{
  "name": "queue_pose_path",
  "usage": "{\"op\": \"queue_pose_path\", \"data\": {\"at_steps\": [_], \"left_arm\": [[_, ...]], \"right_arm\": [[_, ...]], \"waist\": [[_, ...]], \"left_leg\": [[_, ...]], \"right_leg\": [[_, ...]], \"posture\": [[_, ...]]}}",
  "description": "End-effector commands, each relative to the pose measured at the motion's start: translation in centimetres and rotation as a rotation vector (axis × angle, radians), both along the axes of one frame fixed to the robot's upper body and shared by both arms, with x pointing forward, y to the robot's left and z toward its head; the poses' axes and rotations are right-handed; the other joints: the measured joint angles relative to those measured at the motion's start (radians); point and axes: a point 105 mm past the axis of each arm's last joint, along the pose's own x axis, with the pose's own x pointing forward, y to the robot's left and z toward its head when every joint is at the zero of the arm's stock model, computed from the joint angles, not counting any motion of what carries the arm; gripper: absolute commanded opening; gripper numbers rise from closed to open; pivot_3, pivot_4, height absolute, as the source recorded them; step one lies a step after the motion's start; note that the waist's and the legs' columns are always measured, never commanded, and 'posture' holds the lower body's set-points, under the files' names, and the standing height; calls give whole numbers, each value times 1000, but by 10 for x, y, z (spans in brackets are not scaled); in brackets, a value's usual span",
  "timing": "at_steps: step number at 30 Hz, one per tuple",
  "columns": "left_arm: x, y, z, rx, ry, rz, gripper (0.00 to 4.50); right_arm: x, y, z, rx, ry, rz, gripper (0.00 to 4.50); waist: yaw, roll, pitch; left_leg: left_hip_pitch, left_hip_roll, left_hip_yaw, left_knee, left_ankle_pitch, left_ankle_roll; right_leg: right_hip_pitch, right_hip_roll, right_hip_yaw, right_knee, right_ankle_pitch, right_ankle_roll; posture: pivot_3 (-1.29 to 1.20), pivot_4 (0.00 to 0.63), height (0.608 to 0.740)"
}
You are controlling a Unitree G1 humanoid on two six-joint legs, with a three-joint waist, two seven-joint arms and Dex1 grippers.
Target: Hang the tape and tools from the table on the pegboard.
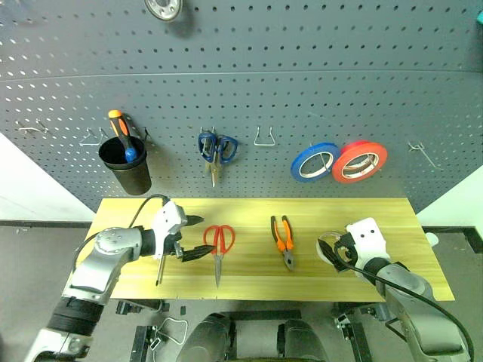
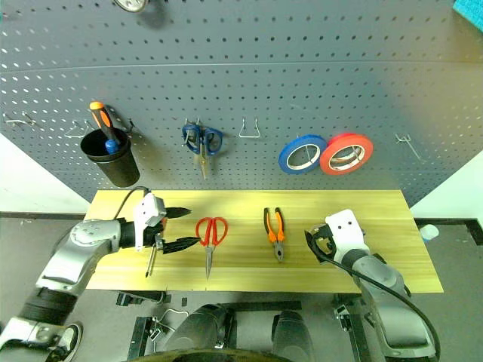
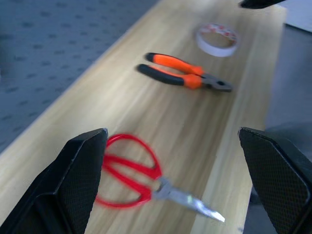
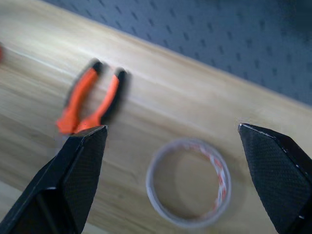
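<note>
White tape (image 4: 189,189) shows reddish marks inside ring, unreadable; table (image 1: 249,207)

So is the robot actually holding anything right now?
No. Both tools are open and empty: the left tool is beside the red-handled scissors, the right tool over the white tape.

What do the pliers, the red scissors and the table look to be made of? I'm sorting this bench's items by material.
Pliers: dull grey metal head, with orange-and-black handle sleeves that look like matte rubber or plastic. Red-handled scissors: shiny metal blades and glossy red loops, probably plastic. Table: pale yellow wood with visible grain, smooth; solid wood or veneer cannot be told.
</note>
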Motion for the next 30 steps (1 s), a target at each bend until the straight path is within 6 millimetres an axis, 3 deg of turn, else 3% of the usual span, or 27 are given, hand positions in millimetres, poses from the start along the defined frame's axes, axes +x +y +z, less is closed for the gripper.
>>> {"op": "queue_pose_path", "data": {"at_steps": [1, 7, 13, 16, 30], "left_arm": [[3, -9, -1, 9, -11, -49, 4476], [10, -32, -14, 4, 11, -106, 4476], [-1, -53, -16, -31, 26, -185, 4476], [-6, -55, -17, -36, 35, -198, 4476], [-8, -47, -13, -40, 28, -163, 4476]], "right_arm": [[-5, 7, 3, -19, -2, -3, 4500], [-17, 16, -7, -11, 46, -12, 4500], [-25, 27, -17, 1, 76, -12, 4500], [-23, 31, -18, 9, 71, -12, 4500], [-1, 45, 4, 80, -47, 16, 4500]], "waist": [[-12, 0, 16], [-40, -2, 76], [-66, -11, 117], [-67, -11, 130], [-61, -12, 139]], "left_leg": [[-1, 0, 0, 0, 0, 0], [-2, 1, 1, 0, 0, 0], [-9, 2, 2, 0, 0, 0], [-17, 3, 8, 2, 0, 0], [-17, 4, 10, 4, 1, -1]], "right_leg": [[-1, 0, 0, 0, 0, 0], [-2, 0, 1, 0, 0, 0], [-10, 1, 2, 2, 0, 0], [-22, 0, 5, 10, 0, 0], [-24, 1, 6, 10, 0, 0]], "posture": [[36, 267, 725], [11, 342, 725], [2, 377, 725], [4, 380, 725], [26, 354, 725]]}}
